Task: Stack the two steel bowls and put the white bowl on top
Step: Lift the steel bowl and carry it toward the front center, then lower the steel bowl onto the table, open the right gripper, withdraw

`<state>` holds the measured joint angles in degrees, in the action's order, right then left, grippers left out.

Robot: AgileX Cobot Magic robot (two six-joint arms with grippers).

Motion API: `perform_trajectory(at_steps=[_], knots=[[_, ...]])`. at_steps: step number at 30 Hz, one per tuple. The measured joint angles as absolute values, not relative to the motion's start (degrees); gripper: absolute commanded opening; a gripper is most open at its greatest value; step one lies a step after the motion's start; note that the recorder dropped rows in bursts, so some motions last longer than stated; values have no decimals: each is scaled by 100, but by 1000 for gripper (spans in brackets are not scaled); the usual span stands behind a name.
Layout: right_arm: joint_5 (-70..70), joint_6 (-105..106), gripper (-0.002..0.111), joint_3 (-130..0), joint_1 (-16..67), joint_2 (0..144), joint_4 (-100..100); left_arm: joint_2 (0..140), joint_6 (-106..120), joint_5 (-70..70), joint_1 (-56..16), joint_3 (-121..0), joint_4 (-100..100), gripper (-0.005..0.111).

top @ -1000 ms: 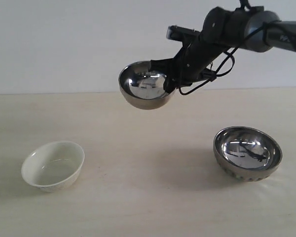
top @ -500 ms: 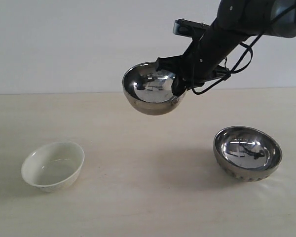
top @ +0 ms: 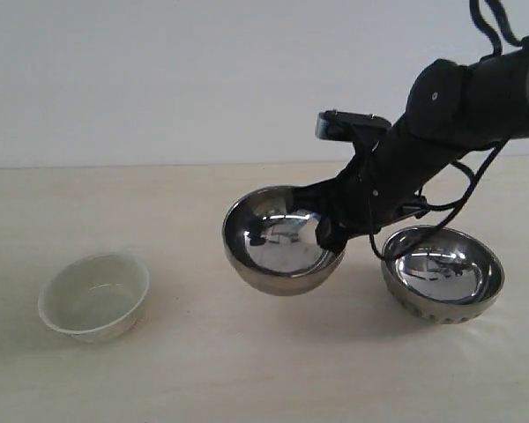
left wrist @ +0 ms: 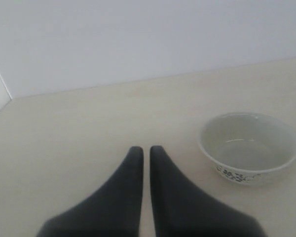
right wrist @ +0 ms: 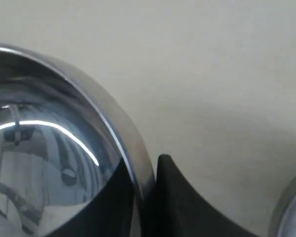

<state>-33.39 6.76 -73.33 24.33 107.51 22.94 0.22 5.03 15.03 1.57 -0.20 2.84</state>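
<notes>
My right gripper (top: 328, 231) is shut on the rim of a smooth steel bowl (top: 280, 248), holding it clear above the table left of the ribbed steel bowl (top: 443, 273). In the right wrist view the held steel bowl (right wrist: 54, 148) has its rim pinched between the fingers of the right gripper (right wrist: 144, 173), and the ribbed bowl's edge (right wrist: 291, 212) shows at the corner. The white bowl (top: 94, 295) stands upright at the left. The left wrist view shows the white bowl (left wrist: 247, 146) beside my left gripper (left wrist: 146, 150), which is shut on nothing.
A pale wooden table (top: 203, 370) carries everything, with a plain white wall behind. The right arm (top: 476, 97) reaches down from the upper right, its cables hanging over the ribbed bowl.
The right arm has moved toward the front and slightly right with the steel bowl, coming down only a little, still clear above the table beside the ribbed bowl. The white bowl has not moved.
</notes>
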Motion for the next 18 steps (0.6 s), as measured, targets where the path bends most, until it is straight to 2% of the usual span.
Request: perform_trajectory(at_steps=[3,9,18], knots=[[-3126,677,0,-6993,2705,10740,2335,22,503,1503,157,-20,284,4],[-2437,1172,0,-6199,2740,10730,2841,22,503,1503,157,-20,284,4],[-1933,1485,0,-5964,2740,10720,3845,22,503,1503,157,-20,284,4]])
